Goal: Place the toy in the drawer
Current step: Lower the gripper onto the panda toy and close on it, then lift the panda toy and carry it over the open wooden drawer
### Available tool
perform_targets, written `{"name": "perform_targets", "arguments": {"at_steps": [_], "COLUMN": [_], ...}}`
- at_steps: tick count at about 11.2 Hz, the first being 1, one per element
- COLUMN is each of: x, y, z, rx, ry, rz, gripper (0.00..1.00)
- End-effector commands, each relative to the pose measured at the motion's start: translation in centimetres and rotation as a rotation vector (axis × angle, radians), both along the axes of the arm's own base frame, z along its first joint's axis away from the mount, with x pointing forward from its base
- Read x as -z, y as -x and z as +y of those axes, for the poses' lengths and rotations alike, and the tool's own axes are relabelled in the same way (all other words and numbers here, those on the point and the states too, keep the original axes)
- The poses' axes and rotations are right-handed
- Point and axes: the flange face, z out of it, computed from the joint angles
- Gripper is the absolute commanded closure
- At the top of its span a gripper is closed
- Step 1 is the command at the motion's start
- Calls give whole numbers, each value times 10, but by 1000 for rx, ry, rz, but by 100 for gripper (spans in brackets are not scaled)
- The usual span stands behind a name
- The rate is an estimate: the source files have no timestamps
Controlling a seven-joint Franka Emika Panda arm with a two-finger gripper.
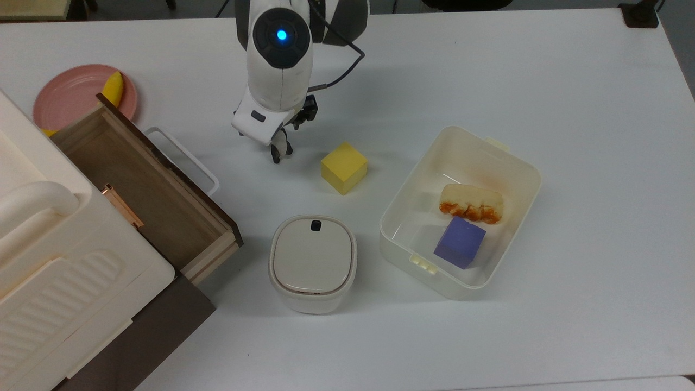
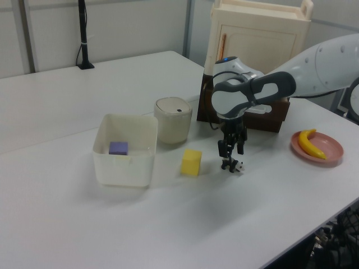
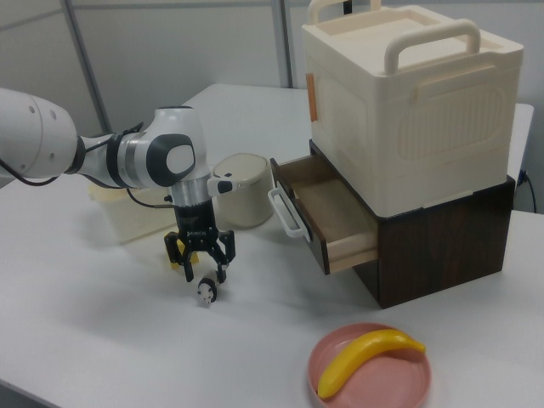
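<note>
So the tiny black-and-white panda figurine (image 3: 206,293) sits on the white table (image 1: 543,81) at centre-left of the right view, directly under the two-finger gripper (image 3: 201,263), fingers spread apart either side, while the open brown wooden drawer (image 1: 146,190) lies off to the top view's left

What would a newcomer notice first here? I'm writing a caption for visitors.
Probably the white arm, its open gripper poised just above the tiny panda on the table. Next, the open drawer with nothing visible inside, jutting from the dark brown cabinet at the right view's right, and the banana on its pink plate in front.
</note>
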Motion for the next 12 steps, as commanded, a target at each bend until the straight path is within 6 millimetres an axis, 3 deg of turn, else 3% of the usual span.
{"name": "perform_targets", "arguments": {"at_steps": [1,2,3,4,5,7,9,10,12], "x": [13,17,14,4,-18,-68,-133,-159,-191], "y": [1,0,-2,-3,-9,-22,-44,-51,-60], "z": [9,11,14,17,19,12,1,-21,-69], "rx": [-40,-45,-51,-53,-51,-44,26,82,188], "ry": [14,14,13,11,6,1,-100,-123,-155], "rz": [0,0,-8,-18,-41,-56,-156,-219,-343], "gripper": [32,45,67,88,100,100,100,100,100]}}
